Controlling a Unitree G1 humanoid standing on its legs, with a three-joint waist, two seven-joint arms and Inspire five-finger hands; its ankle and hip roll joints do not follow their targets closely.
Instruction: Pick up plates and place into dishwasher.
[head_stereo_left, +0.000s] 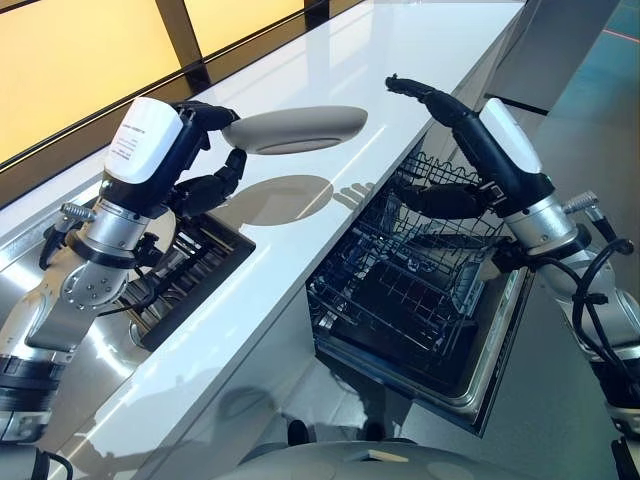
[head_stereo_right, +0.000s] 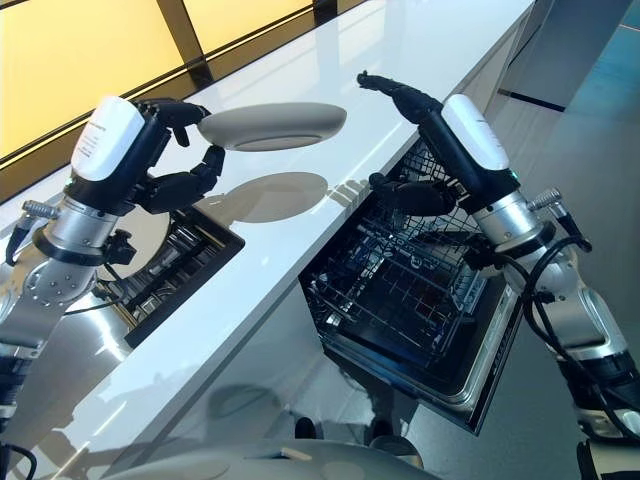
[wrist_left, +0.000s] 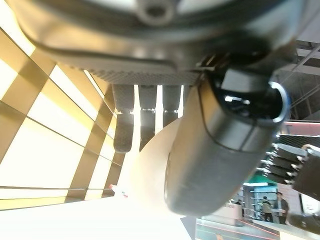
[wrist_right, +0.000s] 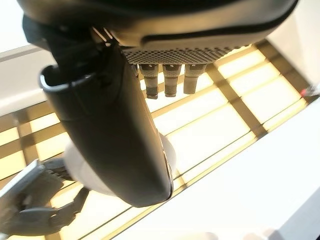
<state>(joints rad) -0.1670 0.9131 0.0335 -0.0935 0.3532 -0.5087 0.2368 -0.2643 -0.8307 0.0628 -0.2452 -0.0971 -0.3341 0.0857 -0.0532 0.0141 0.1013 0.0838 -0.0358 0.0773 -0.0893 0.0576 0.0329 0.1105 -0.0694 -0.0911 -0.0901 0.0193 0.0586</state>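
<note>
A white plate (head_stereo_left: 295, 129) hangs tilted above the white counter (head_stereo_left: 330, 60), pinched at its near rim by my left hand (head_stereo_left: 205, 150); the fingers lie over the rim and the thumb under it. In the left wrist view the plate (wrist_left: 150, 185) shows pale past the fingers (wrist_left: 125, 125). My right hand (head_stereo_left: 440, 115) hovers over the counter's edge, right of the plate and apart from it, fingers straight and open, thumb spread below. Under it stands the open dishwasher with its dark wire rack (head_stereo_left: 400, 290) pulled out. The right wrist view catches the plate (wrist_right: 80, 170) beyond the thumb.
A dark recessed sink (head_stereo_left: 190, 280) with a rack sits in the counter beneath my left arm. The counter runs far back along yellow lit wall panels (head_stereo_left: 80, 60). The dishwasher door (head_stereo_left: 490, 380) lies lowered over the grey floor.
</note>
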